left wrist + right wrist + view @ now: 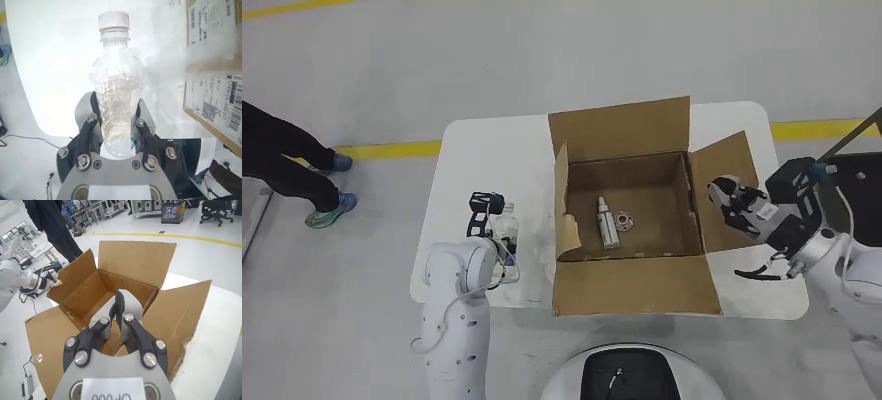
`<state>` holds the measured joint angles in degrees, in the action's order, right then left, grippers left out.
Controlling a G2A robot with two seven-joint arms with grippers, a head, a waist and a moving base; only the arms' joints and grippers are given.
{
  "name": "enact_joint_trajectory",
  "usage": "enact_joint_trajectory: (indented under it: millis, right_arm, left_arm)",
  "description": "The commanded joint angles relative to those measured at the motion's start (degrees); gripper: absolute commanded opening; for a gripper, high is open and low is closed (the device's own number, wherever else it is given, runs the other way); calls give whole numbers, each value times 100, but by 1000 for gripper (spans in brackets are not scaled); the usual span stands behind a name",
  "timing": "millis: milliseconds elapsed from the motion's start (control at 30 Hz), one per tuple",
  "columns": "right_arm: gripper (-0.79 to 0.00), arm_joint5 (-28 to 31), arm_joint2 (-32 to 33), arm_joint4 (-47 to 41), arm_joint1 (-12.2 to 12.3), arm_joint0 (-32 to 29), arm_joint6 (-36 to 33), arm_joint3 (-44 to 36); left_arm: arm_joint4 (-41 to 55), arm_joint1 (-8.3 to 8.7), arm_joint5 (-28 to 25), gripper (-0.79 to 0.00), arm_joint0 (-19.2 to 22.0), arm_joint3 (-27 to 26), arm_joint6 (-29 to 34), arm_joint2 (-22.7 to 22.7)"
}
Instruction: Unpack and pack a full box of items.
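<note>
sitting at the middle of the top view, the cardboard box (632,215) stands open on a white table (482,150) with rounded corners. its four flaps are folded out. the upper flap (619,128) lies toward the top of the frame, and the right flap (727,165) slopes out toward the right. the lower flap (632,285) lies flat and reaches close to the table's lower edge. the left flap (562,200) stands nearly upright with a torn, ragged rim. the box is plain brown corrugated board with creased inner walls.

on its floor lie a small spray bottle (608,222), slim and pale, and just to its right a small round part (627,219). the rest of the box floor is bare board.

the widest bare stretch of table is left of the box in the top view. the left gripper (116,106) sits there, clenched on a water bottle (115,85). its black fingers (88,130) press the ribbed lower body from both sides. the bottle is clear, thin plastic with a white screw cap, and it is empty. it is held over the smooth white tabletop, apart from the box's side, where paper labels (213,102) with barcodes are stuck.

the right gripper (118,306) hangs over the box's right side, above the right flap in the top view. it is empty, with its dark pads (121,302) pressed together. a narrow strip of table shows right of that flap.
</note>
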<state>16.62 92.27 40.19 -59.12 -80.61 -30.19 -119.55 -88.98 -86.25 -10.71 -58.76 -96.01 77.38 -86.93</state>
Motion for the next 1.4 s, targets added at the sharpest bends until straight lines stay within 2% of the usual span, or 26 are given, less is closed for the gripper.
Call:
enact_joint_trajectory:
  millis: [0,167,367,400,433,467,800,833,933,1267,1367]
  right_arm:
    - [-785,-457,-351,400,-12,252,-357,-96]
    - [-785,-1391,-1381,827,-109,972,-937,17]
    - [-785,-1741,-2160,1043,-226,1541,-1084,418]
    - [-785,-1764,-2200,1038,-237,1581,-1077,455]
    - [-785,-1776,-2230,1042,-246,1603,-1067,494]
    - [-785,-1753,-2254,1025,-252,1619,-1072,517]
    - [-785,-1702,-2256,1013,-255,1630,-1050,537]
    - [-785,-1702,-2256,1013,-255,1630,-1050,537]
    - [-785,-1702,-2256,1013,-255,1630,-1050,537]
    - [-785,-1718,-2266,965,-265,1579,-945,570]
    - [-785,-2014,-2357,1021,-299,1628,-966,636]
  left_arm:
    - [-8,13,-31,-785,46,216,-45,20]
    - [65,38,17,-785,163,685,-143,27]
    - [243,68,-39,-785,297,952,-132,54]
    - [261,75,-96,-683,315,981,-109,70]
    - [224,85,-141,-480,331,996,-99,88]
    - [224,85,-141,0,331,996,-99,88]
    - [224,85,-141,0,331,996,-99,88]
    - [220,91,-121,0,277,967,-260,82]
    - [122,121,-91,0,158,695,-452,58]
    - [281,177,33,0,-65,-503,-304,32]
    - [415,189,69,0,-108,-906,-305,32]
